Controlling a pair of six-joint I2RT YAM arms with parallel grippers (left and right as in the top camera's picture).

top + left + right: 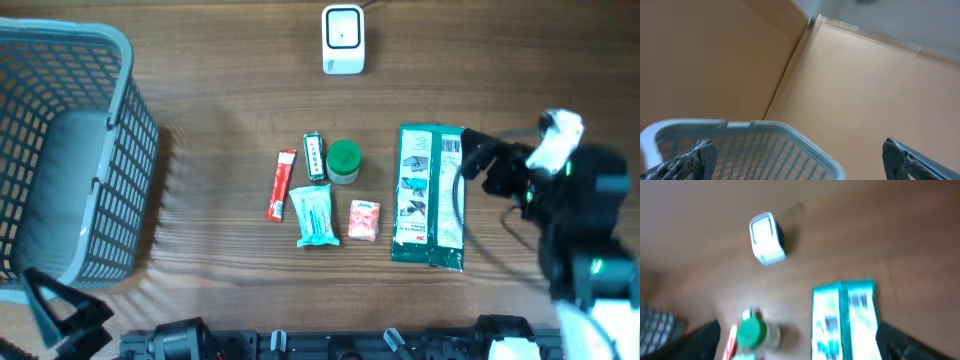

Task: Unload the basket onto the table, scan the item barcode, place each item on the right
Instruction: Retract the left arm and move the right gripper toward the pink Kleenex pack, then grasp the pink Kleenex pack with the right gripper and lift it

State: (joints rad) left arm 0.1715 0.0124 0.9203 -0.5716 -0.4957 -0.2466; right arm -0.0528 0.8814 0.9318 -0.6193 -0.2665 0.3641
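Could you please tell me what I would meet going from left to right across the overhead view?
basket → red packet → small green pack → green-lidded jar → large green package → right gripper

The right arm [585,200], at three to four o'clock in the overhead view, is black and blocky. It has a white cap [556,140] at its twelve o'clock end, small green lights [597,266], and a thin black cable [461,200] looping off it. The left tool [797,157] has dark fingers [700,157] with rough, grey-flecked pads. The right tool [802,342] shows black, blurred fingers.
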